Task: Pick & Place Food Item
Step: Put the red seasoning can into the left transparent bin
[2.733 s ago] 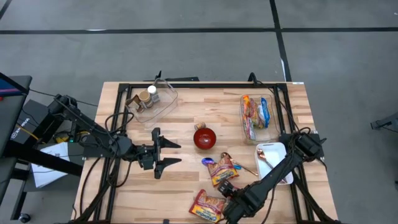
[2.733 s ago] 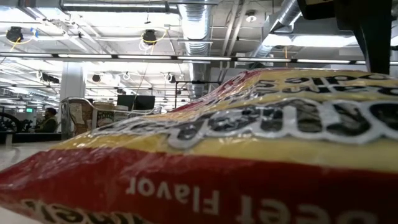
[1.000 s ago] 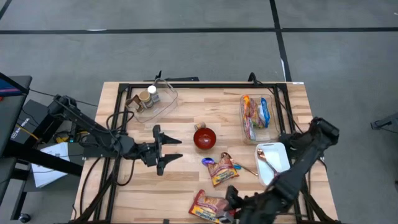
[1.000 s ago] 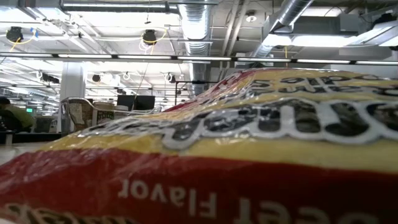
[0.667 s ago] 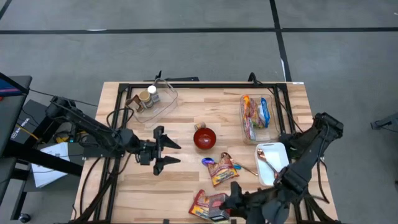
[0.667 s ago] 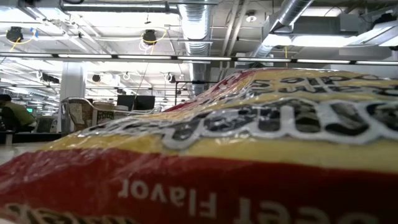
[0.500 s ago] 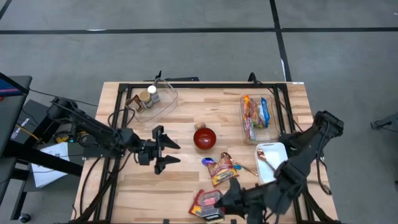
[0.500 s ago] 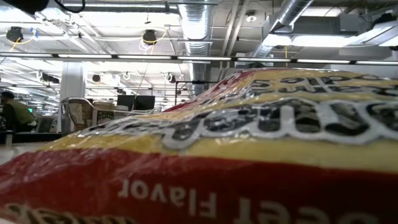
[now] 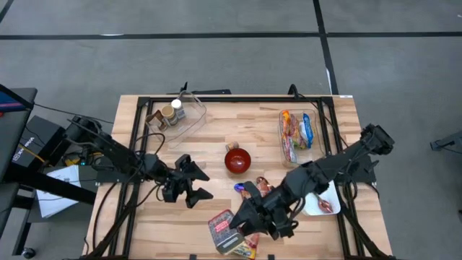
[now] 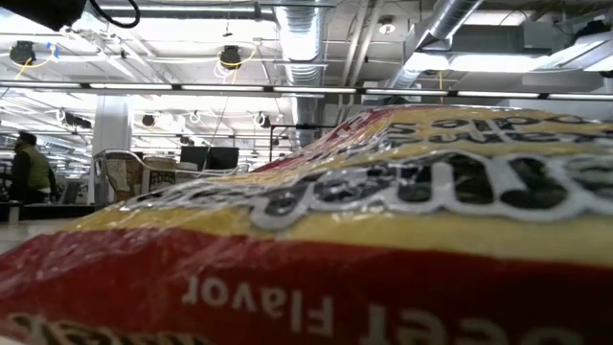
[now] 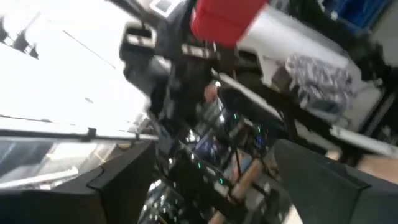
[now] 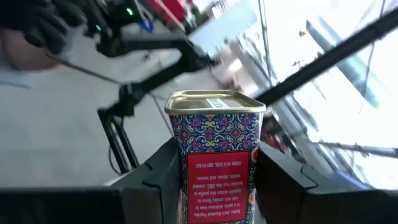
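My right gripper [image 9: 237, 221] hangs over the table's near edge, shut on a rectangular tin [image 9: 222, 231] with a red label and blue patterned sides [image 12: 214, 155]. A red and yellow noodle packet [image 9: 247, 250] lies flat on the table just beneath the tin and fills the low view [image 10: 335, 220]. At the table's left of middle my left gripper [image 9: 193, 180] stands open, its fingers wide apart [image 11: 211, 174] with nothing between them. My right gripper pinches the tin's two narrow sides [image 12: 179, 186] between its two fingers [image 12: 155, 186], at the end nearer the wrist. The fingers come level from the table's right and lie along the tin. The tin sticks out ahead of them, label face up, clear of the table.
A red bowl [image 9: 237, 159] sits mid-table, with a snack packet [image 9: 254, 189] near it. A clear tub of jars [image 9: 173, 115] stands at the far left and a clear tub of packets [image 9: 299, 133] at the far right. A white dish [image 9: 321, 204] lies at the right edge.
My right gripper has swung toward the table's left along the near edge, risen and tipped up to level, carrying the tin clear of the table. The noodle packet has stayed where it was. My left gripper has tipped and rolled, drifting a little toward the near edge.
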{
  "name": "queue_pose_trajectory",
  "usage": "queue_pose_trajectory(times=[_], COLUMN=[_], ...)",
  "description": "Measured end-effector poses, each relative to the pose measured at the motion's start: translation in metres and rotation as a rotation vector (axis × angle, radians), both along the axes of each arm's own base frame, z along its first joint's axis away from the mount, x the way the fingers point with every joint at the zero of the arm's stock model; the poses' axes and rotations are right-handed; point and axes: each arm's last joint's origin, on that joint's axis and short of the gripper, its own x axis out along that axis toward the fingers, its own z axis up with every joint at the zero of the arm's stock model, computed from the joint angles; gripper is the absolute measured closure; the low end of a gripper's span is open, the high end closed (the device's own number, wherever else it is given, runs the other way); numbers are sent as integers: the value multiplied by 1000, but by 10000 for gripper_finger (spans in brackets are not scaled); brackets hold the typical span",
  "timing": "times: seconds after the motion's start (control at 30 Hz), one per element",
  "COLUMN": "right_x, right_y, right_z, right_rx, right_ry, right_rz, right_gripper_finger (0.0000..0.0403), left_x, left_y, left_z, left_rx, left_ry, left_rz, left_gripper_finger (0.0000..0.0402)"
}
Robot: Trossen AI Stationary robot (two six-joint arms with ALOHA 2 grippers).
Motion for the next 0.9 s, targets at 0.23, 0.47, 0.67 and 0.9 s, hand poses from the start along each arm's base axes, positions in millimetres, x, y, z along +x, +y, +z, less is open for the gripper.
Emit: queue_pose_trajectory(times=[0.23,0.47,0.67,0.9], right_x=[7,36,51,62], right_y=[-11,-25,-48,-63], right_z=[3,-17,-19,-33], right_rx=[16,45,66,-29], right_ry=[-40,-24,-51,-84], right_rz=[123,236,330,505], right_gripper_finger=[248,248,246,246], left_x=[-2,-5,-7,-7], left_y=[-16,-25,-30,-33], left_z=[13,19,18,15], left_rx=[42,52,75,132], left_ry=[-54,-79,-78,-70], left_rz=[-100,-171,-185,-176], left_gripper_finger=[34,33,44,56])
